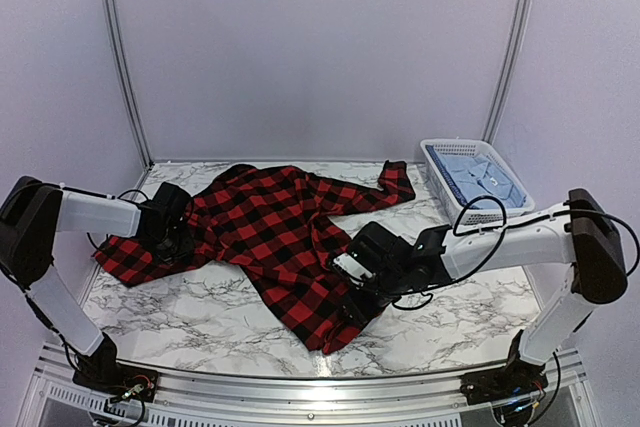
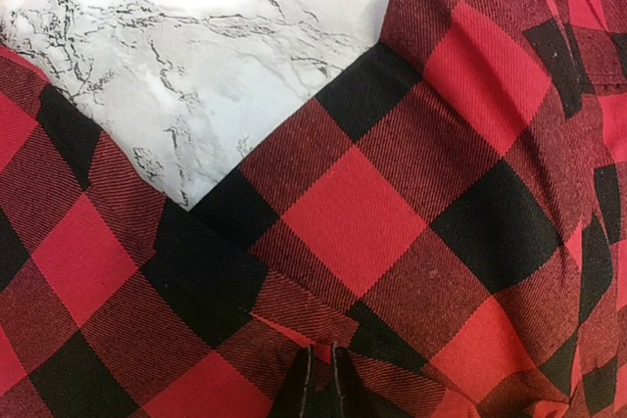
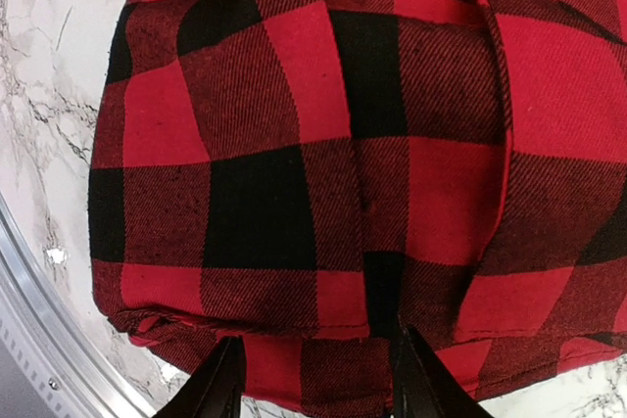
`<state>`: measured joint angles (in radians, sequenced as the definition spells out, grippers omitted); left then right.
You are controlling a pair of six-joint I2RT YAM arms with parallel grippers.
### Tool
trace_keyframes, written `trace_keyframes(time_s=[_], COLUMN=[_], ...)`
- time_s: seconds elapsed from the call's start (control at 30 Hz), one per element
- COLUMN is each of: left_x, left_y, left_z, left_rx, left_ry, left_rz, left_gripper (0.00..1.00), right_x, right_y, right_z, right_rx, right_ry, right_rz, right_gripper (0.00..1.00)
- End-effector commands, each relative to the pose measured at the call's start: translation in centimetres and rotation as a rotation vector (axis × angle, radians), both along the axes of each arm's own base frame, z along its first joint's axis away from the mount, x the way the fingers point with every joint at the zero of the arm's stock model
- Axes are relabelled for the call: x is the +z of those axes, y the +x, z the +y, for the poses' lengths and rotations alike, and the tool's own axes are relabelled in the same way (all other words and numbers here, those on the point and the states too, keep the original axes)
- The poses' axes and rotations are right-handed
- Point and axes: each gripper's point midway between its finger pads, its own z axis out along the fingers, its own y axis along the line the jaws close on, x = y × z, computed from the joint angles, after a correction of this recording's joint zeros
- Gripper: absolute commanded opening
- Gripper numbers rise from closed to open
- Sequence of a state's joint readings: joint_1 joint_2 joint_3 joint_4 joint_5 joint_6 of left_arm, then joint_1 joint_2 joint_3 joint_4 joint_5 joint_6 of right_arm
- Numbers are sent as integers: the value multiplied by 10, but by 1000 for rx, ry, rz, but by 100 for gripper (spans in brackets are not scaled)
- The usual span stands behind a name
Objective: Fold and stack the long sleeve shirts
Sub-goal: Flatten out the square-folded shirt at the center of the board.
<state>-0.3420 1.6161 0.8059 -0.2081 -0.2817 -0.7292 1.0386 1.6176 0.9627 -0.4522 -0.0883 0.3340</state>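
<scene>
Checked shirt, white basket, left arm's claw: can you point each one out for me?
checked shirt [image 1: 270, 232], top view, middle of its body.
white basket [image 1: 441, 182], top view, its left wall.
left gripper [image 2: 321, 351], left wrist view, between its nearly closed fingertips on the cloth.

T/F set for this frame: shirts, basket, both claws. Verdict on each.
1. The checked shirt lies in the basket. False: it is spread on the table.
2. The basket holds the pale blue shirt. True.
3. The right claw is open over the checked shirt's edge. True.
4. The left claw is wide open. False: it is pinched shut on the checked cloth.
</scene>
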Motion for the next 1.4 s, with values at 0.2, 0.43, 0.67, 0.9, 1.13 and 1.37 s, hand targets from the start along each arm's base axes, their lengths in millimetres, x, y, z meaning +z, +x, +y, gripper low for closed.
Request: trace_keyframes(time_s=[0.2, 0.43, 0.67, 0.9, 1.13, 1.37], left_x=[9, 11, -3, 0, -10, 9], left_y=[6, 0, -6, 10, -4, 8], left_z=[10, -2, -4, -1, 27, 68], left_rx=[11, -36, -46, -18, 33, 122], left_ry=[4, -66, -50, -5, 90, 109], left_rz=[-25, -32, -11, -21, 21, -16], left_gripper=[7, 55, 77, 61, 17, 0], right_x=[0, 20, 42, 59, 73, 82], right_y=[8, 9, 3, 1, -12, -29], right_z=[23, 33, 52, 71, 94, 117], right_rx=[-45, -19, 40, 101, 205, 308], right_ry=[70, 74, 80, 97, 120, 140], right_rz=[13, -17, -50, -79, -94, -106], right_gripper=[30, 3, 0, 0, 0, 0])
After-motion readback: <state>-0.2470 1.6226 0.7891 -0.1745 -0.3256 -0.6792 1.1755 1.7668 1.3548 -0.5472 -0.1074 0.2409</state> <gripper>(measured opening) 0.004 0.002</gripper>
